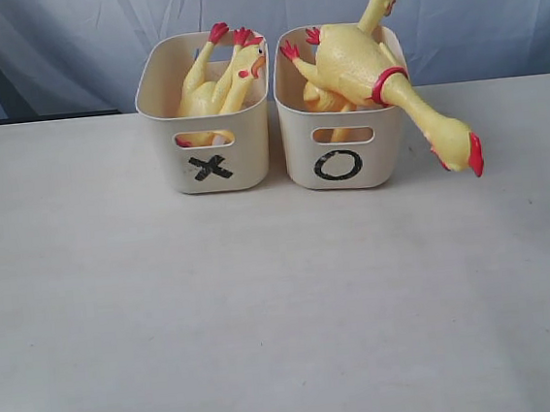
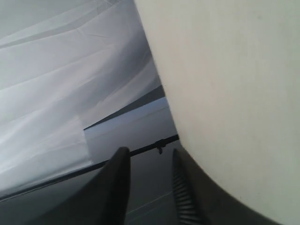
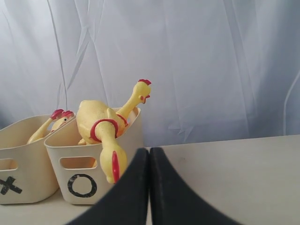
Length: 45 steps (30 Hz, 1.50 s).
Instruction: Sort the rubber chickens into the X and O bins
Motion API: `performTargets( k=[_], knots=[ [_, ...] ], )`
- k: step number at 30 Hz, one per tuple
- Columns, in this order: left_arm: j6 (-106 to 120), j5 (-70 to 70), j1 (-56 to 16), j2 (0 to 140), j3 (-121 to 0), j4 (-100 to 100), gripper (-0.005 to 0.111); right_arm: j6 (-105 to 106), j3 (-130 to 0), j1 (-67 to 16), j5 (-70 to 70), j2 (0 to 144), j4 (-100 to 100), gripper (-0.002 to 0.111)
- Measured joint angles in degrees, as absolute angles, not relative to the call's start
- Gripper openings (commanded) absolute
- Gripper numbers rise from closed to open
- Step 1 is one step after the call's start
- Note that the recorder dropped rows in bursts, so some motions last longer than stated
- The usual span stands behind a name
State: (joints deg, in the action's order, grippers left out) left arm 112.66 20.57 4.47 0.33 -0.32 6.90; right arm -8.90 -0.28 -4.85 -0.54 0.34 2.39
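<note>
**Four chickens binned, both claws empty**

The right claw is seen with its two dark fingers pressed together and nothing held between them. The left claw is seen with its fingers parted and the gap between them bare. Close beside one of the left claw's fingers, a broad cream surface is shown; what it belongs to cannot be told.

Ahead of the right claw, beyond its fingertips and off to one side, the O bin is set on the pale counter, with the X bin just beside it on the side farther from that claw.

In the X bin, two small chickens are packed together, red feet pointing upward. In the O bin, two large ones are held. A drooping chicken is draped over the rim nearest the right claw, its neck and head hanging down outside the wall. A second large chicken is lodged behind it, its head raised above the rim.

A white curtain is hung behind the bins.
</note>
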Motion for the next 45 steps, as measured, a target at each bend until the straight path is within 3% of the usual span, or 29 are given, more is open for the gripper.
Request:
performTargets(
  k=[7,15,22,30,36,45],
  knots=[
    [91.7,2.7,4.5,0.3,-0.2,22.1,0.030,-8.9,-0.3,-4.8,-1.3,0.3,2.4,0.000],
    [56.7,0.0,4.5,0.2,-0.2,40.7,0.030,-8.9,-0.3,-4.8,-2.7,0.3,2.4,0.000],
    [53.4,0.8,4.5,0.2,-0.2,40.9,0.030,-8.9,-0.3,-4.8,-2.8,0.3,2.4,0.000],
    [38.6,11.9,4.5,0.2,-0.2,41.4,0.030,-8.9,-0.3,-4.8,-2.8,0.3,1.5,0.000],
    [35.3,14.2,4.5,0.2,-0.2,32.1,0.030,-8.9,-0.3,-4.8,-3.4,0.3,1.4,0.000],
    [34.7,14.2,4.5,0.2,-0.2,25.2,0.030,-8.9,-0.1,-4.8,-13.7,0.3,1.3,0.000]
  ],
)
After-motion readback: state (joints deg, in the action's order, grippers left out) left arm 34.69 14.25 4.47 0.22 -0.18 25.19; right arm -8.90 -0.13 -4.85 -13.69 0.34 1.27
